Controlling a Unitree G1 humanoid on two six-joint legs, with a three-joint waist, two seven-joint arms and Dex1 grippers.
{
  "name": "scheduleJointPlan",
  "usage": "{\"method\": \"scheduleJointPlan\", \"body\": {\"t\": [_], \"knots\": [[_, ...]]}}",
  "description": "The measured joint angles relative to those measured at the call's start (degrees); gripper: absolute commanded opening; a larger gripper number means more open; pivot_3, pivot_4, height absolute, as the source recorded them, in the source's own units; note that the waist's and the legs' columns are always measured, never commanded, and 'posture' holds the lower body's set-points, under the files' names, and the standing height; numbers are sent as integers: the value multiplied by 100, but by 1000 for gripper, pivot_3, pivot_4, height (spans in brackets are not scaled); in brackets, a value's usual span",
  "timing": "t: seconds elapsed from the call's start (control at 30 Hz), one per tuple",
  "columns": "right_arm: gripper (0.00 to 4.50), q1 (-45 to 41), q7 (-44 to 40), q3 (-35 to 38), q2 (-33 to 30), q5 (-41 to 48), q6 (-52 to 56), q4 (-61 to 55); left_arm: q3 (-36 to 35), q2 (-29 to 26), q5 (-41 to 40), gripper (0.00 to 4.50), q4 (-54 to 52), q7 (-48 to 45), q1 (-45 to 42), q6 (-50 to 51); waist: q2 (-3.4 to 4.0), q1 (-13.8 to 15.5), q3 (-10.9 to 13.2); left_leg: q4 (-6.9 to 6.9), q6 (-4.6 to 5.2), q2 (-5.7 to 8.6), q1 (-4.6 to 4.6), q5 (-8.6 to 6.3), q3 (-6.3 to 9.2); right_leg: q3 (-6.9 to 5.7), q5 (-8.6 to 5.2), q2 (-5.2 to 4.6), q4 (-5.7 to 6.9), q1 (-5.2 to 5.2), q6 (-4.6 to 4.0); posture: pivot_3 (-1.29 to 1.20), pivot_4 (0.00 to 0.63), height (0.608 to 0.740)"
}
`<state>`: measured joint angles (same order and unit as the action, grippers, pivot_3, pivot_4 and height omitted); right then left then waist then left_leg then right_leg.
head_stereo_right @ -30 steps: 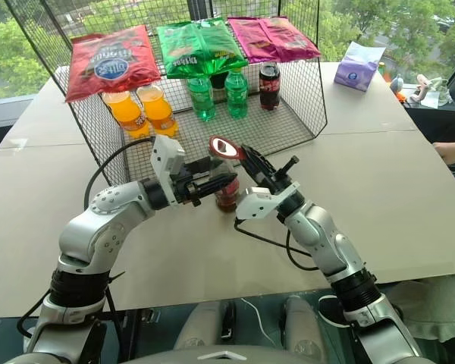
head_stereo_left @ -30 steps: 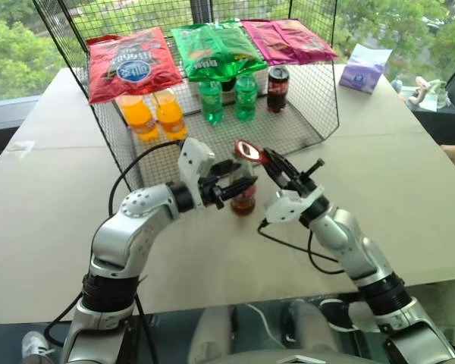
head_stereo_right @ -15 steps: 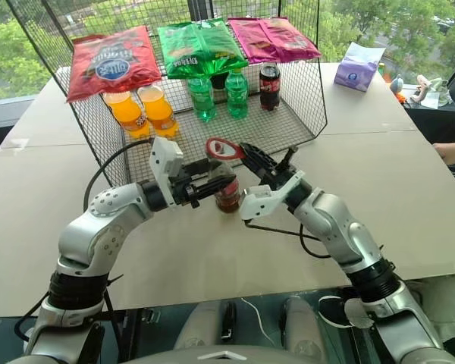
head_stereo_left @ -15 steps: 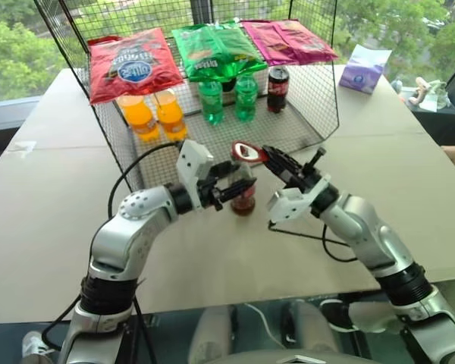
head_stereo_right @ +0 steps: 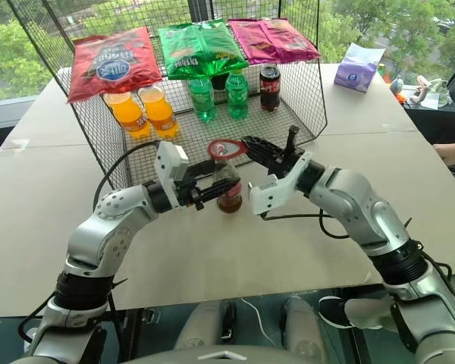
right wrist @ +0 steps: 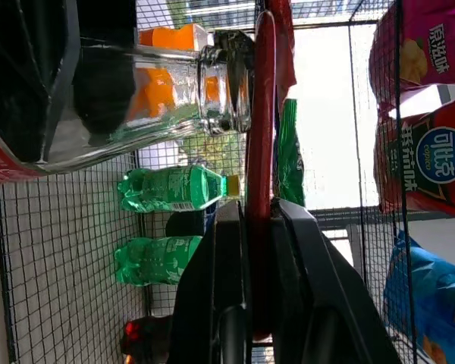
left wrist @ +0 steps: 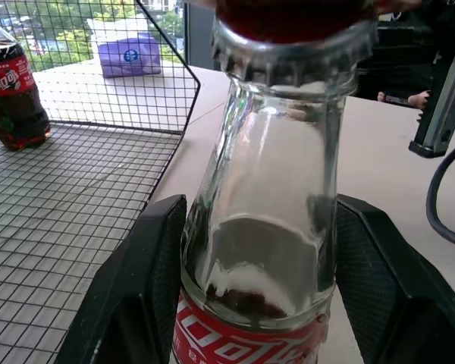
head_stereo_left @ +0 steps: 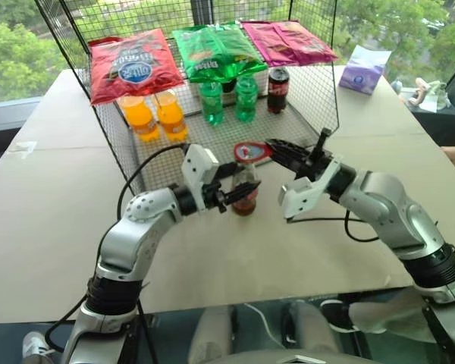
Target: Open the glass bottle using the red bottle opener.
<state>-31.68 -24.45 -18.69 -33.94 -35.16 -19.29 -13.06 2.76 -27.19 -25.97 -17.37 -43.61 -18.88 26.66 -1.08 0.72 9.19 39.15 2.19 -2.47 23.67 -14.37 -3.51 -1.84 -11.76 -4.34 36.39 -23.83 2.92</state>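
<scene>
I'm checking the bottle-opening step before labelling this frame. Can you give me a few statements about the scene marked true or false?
1. The left gripper holds the glass bottle between its two fingers. True.
2. The red bottle opener lies flat on the table. False: the right gripper is shut on its handle, with the ring head over the bottle's top.
3. The bottle's cap is still on. True.
4. The glass bottle stands inside the wire basket. False: it stands on the table in front of the basket.
5. The bottle is full to the neck. False: dark liquid fills only its lower part.
</scene>
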Motion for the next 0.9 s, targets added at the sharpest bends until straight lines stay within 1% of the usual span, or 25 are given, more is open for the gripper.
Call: {"method": "scheduleJointPlan", "body": {"t": [0.17, 0.33, 0.43, 0.5, 0.53, 0.6, 0.63, 0.67, 0.73, 0.77, 0.8, 0.87, 0.9], "knots": [[0, -299, -573, -50, 149, 417, 179, 12, -11, 67, -3, 2237, 63, -46, 14, -131, 2, 7, 3, 0, 0, 0, 6, 0, 2, -3, 2, 0, -3, -2, -4, 0, 150, 740], [0, -300, -741, -25, 205, 613, 375, -27, -13, 101, -6, 2237, 63, -53, 58, -214, 3, 10, 4, -2, 3, 1, 12, -2, 0, -5, 10, -2, -16, -2, -15, 0, 150, 740], [0, -131, -913, 203, 399, 987, 994, -249, -29, 105, -11, 2237, 62, -77, 87, -263, 6, 14, 8, -5, 3, 1, 16, -2, 1, -7, 11, -2, -17, -6, -16, 0, 150, 740], [0, 22, -1002, 479, 629, 1327, 1615, -544, -41, 105, -13, 2237, 62, -97, 111, -303, 6, 13, 8, -8, 3, 0, 18, -2, 3, -8, 11, -1, -18, -6, -17, 0, 150, 740], [0, 143, -1044, 757, 811, 1618, 2218, -852, -45, 107, -19, 2237, 62, -98, 128, -324, 6, 15, 8, -8, 3, 0, 19, -2, 3, -8, 12, -1, -18, -6, -17, 0, 150, 740], [0, 226, -1093, 1080, 919, 1901, 2955, -1189, -59, 109, -33, 2237, 62, -98, 151, -342, 7, 14, 9, -8, 3, 0, 19, -2, 2, -8, 12, -2, -19, -6, -17, 0, 150, 740], [0, 365, -1199, 1329, 936, 2185, 3579, -1517, -65, 111, -50, 2237, 60, -97, 164, -346, 7, 16, 9, -9, 3, 0, 19, -2, 3, -10, 12, -2, -21, -5, -17, 0, 150, 740], [0, 511, -1274, 1471, 955, 2363, 3947, -1713, -81, 110, -60, 2237, 58, -98, 186, -360, 7, 17, 8, -9, 3, -1, 19, -3, 7, -14, 12, -2, -24, -3, -17, 0, 150, 740], [0, 1027, -1476, 1929, 1176, 3176, 5266, -2204, -111, 110, -86, 2237, 52, -99, 225, -393, 7, 11, 9, -20, 3, -6, 18, -3, 17, -13, 12, -1, -29, -6, -18, 0, 150, 740], [0, 1129, -1498, 2015, 1254, 3348, 5592, -2267, -124, 111, -91, 2237, 52, -97, 231, -398, 9, 7, 10, -20, 3, -7, 18, -3, 23, -12, 12, -1, -29, -6, -18, 0, 150, 740], [0, 1279, -1493, 2192, 1404, 3661, 6201, -2363, -130, 115, -91, 2237, 52, -87, 231, -398, 12, 2, 11, -21, 3, -7, 18, -3, 25, -11, 12, -1, -29, -7, -18, 0, 150, 740], [0, 1576, -1449, 2399, 1612, 4131, 7091, -2445, -140, 121, -91, 2237, 48, -81, 242, -401, 16, -2, 14, -23, 3, -7, 17, -3, 27, -11, 12, -1, -29, -8, -18, 0, 150, 740], [0, 1656, -1426, 2421, 1668, 4245, 7288, -2444, -143, 121, -91, 2237, 42, -80, 249, -405, 20, -2, 16, -23, 3, -7, 17, -3, 27, -11, 12, -1, -29, -9, -18, 0, 150, 740]]}}
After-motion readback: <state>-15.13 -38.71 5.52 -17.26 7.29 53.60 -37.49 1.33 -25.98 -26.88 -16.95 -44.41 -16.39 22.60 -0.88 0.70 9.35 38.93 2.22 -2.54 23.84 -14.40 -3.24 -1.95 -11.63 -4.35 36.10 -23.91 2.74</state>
